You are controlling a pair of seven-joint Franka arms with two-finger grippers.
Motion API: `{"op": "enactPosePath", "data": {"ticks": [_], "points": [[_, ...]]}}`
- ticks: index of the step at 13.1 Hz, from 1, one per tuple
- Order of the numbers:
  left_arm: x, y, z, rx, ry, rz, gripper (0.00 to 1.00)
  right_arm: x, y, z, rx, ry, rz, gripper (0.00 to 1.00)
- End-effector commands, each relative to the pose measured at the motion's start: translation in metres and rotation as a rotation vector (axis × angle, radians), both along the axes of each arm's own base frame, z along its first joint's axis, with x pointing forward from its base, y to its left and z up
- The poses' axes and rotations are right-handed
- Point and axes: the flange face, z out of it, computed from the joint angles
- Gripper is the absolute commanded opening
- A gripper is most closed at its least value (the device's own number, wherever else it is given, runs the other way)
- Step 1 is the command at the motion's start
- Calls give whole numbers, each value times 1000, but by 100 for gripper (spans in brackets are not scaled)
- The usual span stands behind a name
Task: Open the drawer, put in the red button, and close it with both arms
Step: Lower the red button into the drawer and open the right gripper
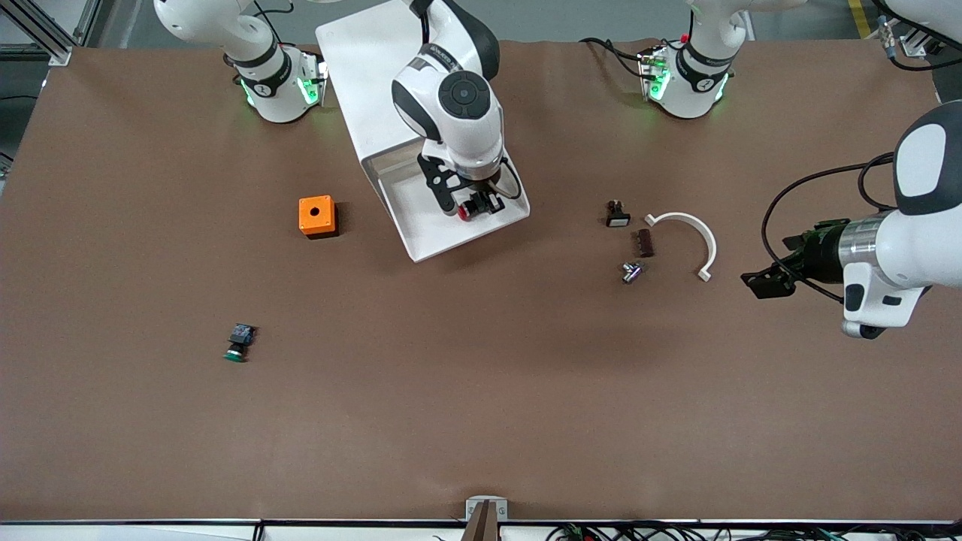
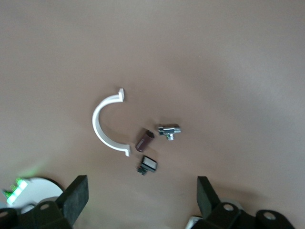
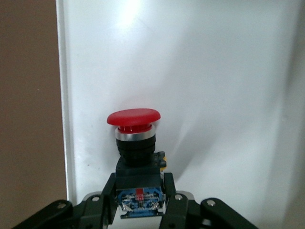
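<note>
The white drawer (image 1: 430,237) stands pulled open out of its white cabinet (image 1: 361,68). My right gripper (image 1: 475,206) hangs over the open drawer, shut on the red button (image 1: 465,213). In the right wrist view the red button (image 3: 133,118) has its red cap pointing away from the right gripper (image 3: 139,182), whose fingers clamp the black-and-blue body just above the drawer's white floor (image 3: 214,95). My left gripper (image 1: 763,284) moves, open, over the table at the left arm's end, with nothing between the fingers of the left gripper (image 2: 141,198).
An orange box (image 1: 317,216) sits beside the drawer. A green-capped button (image 1: 238,343) lies nearer the front camera. Near the left gripper lie a white curved clamp (image 1: 688,233), a small switch (image 1: 617,214), a brown piece (image 1: 645,243) and a metal fitting (image 1: 631,272).
</note>
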Motion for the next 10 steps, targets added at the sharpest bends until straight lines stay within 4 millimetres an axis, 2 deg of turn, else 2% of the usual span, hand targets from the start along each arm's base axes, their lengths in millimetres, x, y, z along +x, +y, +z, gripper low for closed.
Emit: {"op": "enactPosePath", "data": {"ticks": [1,4,5,6,7,8,10], "points": [[-8,-2,3,10,-2,-76,100,8,14,0,-6,-28,-23,0],[-16,-5,-13,18,29,-129,100,8,19,-1,-5,-30,-29,0],[-18,-13,-14,9,29,-158,100,9,19,-1,-5,-28,-31,15],[-19,-23,-14,-9,27,-202,100,10,18,1,-5,-28,-29,94],[-22,-36,-14,-22,24,-241,100,10,19,1,-4,-30,-23,100],[-23,-50,-15,-29,19,-267,100,14,18,7,1,-41,-10,100],[-27,-69,-25,-36,6,-297,100,24,17,26,-2,-69,178,100]]}}
